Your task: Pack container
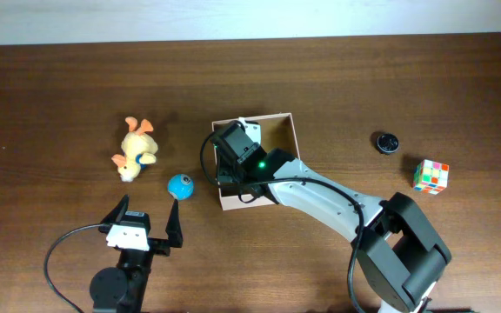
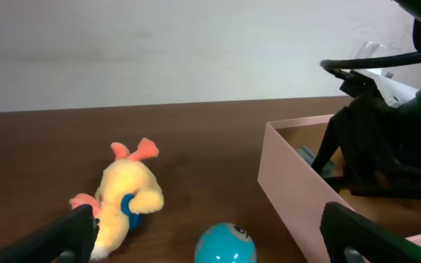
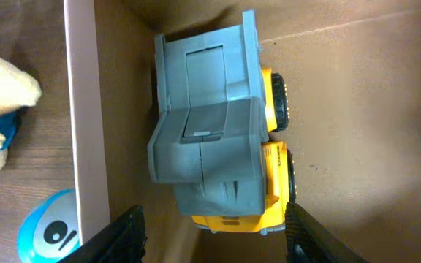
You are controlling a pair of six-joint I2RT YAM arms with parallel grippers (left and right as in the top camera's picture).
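The container (image 1: 290, 123) is a shallow square box with light pink walls and a tan inside, at the table's middle. My right gripper (image 1: 230, 169) hangs inside it, part shut, holding a grey and yellow toy dump truck (image 3: 218, 139) at the box floor. The box wall also shows in the left wrist view (image 2: 298, 197) and in the right wrist view (image 3: 79, 109). A blue ball (image 1: 180, 185) lies just left of the box. A yellow plush duck (image 1: 136, 148) lies further left. My left gripper (image 1: 148, 222) is open and empty, a little short of the ball (image 2: 225, 245).
A colourful puzzle cube (image 1: 430, 176) and a small black round object (image 1: 385, 142) lie to the right of the box. The duck (image 2: 126, 197) sits left of the ball in the left wrist view. The right arm (image 1: 337, 200) reaches across from the lower right.
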